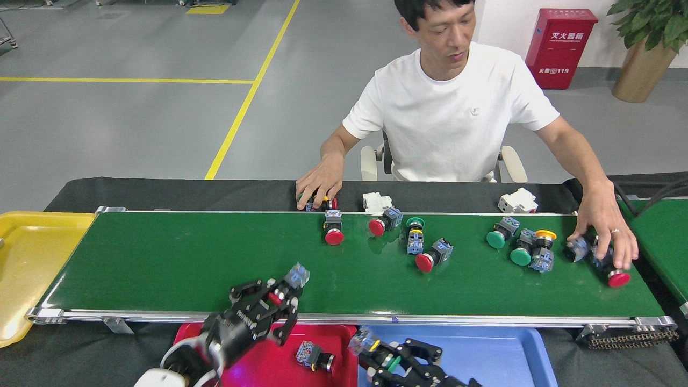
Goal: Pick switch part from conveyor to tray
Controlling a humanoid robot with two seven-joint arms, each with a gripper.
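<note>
The conveyor (177, 258) is the wide green belt across the middle, with several switch parts lying along its far half, such as a red-capped one (333, 229) and a green-capped one (501, 234). My left gripper (273, 300) hangs over the belt's near rail above the red tray (333, 336), shut on a red-button switch part (294, 278). My right gripper (394, 360) is low over the blue tray (484, 355), shut on a green-button switch part (371, 344). One switch part (314, 356) lies in the red tray.
A person sits behind the belt; one hand (321, 185) rests on parts at its far edge, the other hand (604, 234) on parts at its right end. A yellow tray (24, 269) is at the left, a second green belt (664, 236) at the right. White blocks (376, 201) lie on the black cloth.
</note>
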